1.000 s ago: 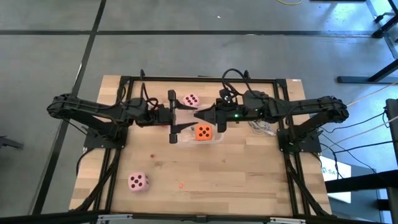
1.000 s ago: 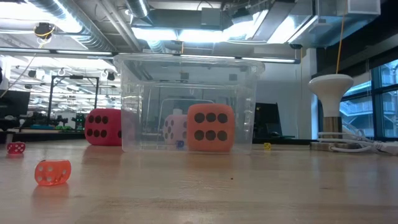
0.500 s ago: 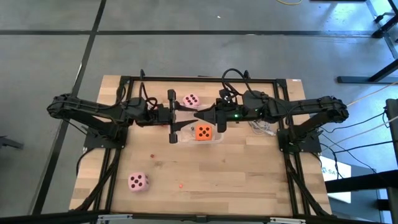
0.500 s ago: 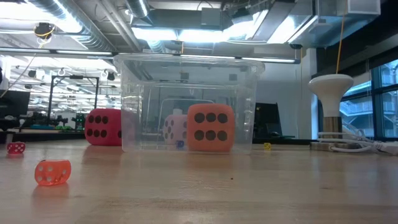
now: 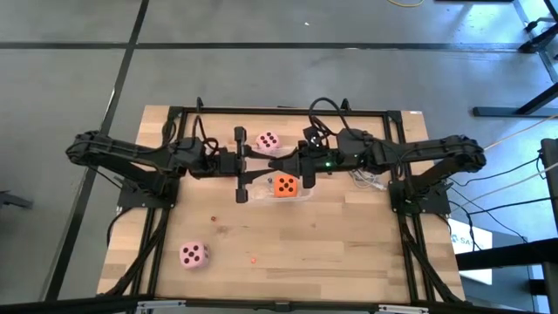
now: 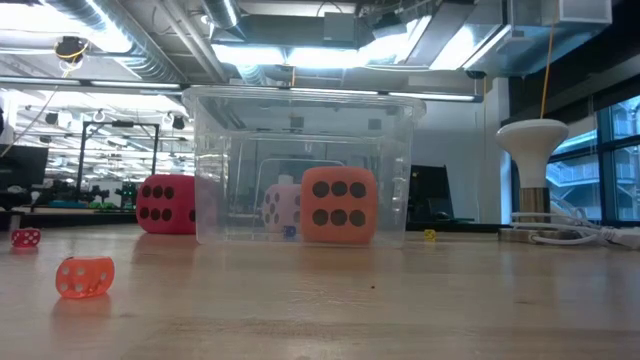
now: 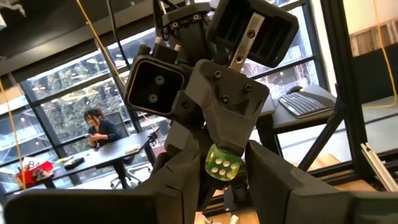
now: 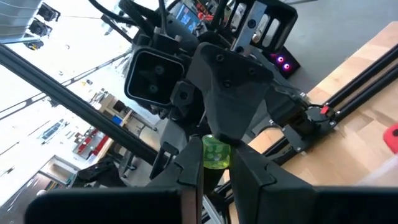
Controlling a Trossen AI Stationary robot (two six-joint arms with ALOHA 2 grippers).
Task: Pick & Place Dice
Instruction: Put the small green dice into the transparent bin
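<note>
The orange die (image 5: 285, 185) (image 6: 339, 205) lies in the clear tub (image 5: 307, 197). One pale pink die (image 5: 268, 140) rests on the table beyond the tub, and the other (image 5: 193, 255) sits near the left front. The red die (image 6: 166, 204) stands left of the tub, hidden under my left arm in the high view. Both arms meet high above the tub. My right gripper (image 5: 272, 163) (image 8: 216, 163) is shut on a small green die (image 7: 224, 163). My left gripper (image 5: 253, 164) faces it, partly open, with a finger on each side of the right fingertips and touching nothing. My right gripper pinches the small green die (image 8: 216, 152) between its two fingertips (image 8: 247, 169). The fingers come level from the table's right side. The die is lifted clear, high above the tub and out of the low view.
A small translucent orange die (image 6: 84, 277) (image 5: 254, 259) and a small red one (image 6: 26, 237) lie on the near left of the table. A small yellow die (image 6: 430, 236) and white cables (image 5: 368, 180) lie right of the tub. A black frame (image 5: 261, 111) borders the table.
My right gripper has edged a little toward the table's left, carrying the green die farther in between my left gripper's open fingers. The dice on the table and in the tub have not moved.
</note>
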